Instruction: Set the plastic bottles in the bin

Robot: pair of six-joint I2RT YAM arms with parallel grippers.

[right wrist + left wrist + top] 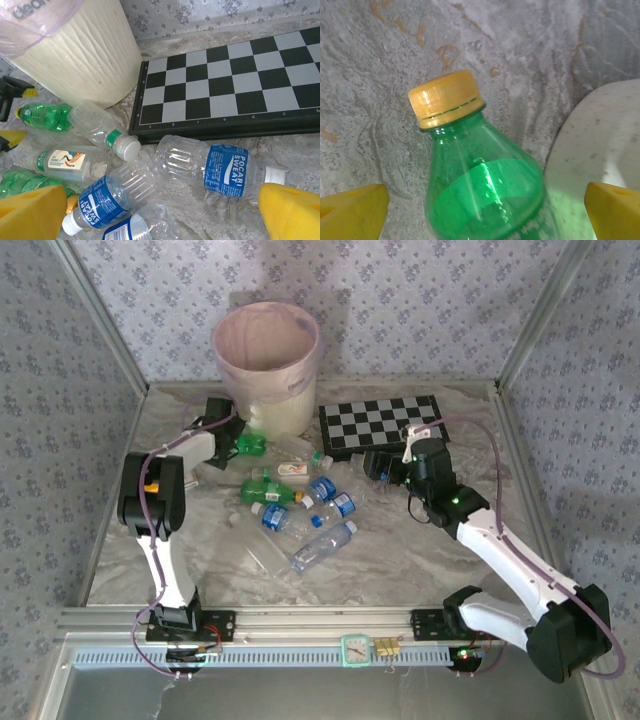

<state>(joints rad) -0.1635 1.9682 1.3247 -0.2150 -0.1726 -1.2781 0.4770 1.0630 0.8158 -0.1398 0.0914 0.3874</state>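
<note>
The cream-white bin [265, 365] with its pinkish liner stands at the back of the table. A green bottle [480, 190] with a yellow cap [446, 99] lies at the bin's foot [600, 145]. My left gripper [482, 212] is open and straddles this bottle, with both yellow fingertips clear of its sides; from above the left gripper [232, 438] is seen beside the green bottle [252, 445]. My right gripper [160, 215] hangs open over clear blue-labelled bottles [220, 170] [107, 197], holding nothing. In the top view the right gripper [383, 468] sits beside the bottle pile [300, 505].
A black-and-white chessboard [385, 425] lies right of the bin, its near edge [225, 130] touching a clear bottle. A clear bottle with a white cap [102, 130] lies at the bin's wall [80, 55], and another green one farther forward. Patterned walls close three sides.
</note>
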